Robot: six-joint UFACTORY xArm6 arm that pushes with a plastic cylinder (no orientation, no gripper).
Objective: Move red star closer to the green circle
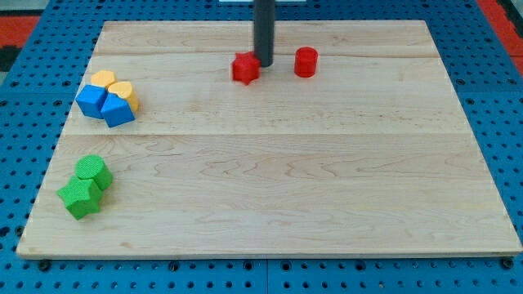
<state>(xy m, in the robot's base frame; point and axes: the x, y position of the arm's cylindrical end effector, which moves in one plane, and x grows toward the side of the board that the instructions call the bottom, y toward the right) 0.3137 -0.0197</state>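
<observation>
The push is judged to be at its start: the dark rod's tip (265,64) is set against the right side of the red star-shaped block (244,68), far centre on the pale wooden board (286,188). No pincer is fitted. A long near-leftward shove is needed towards the green round block (95,171) beside a green star (80,198). A red cylinder (306,62) is seen right of the tip.

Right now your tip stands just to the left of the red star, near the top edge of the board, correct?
Not quite. In the camera view my tip stands just to the right of the red star, between it and the red cylinder. It is indeed near the top edge of the board.
</observation>
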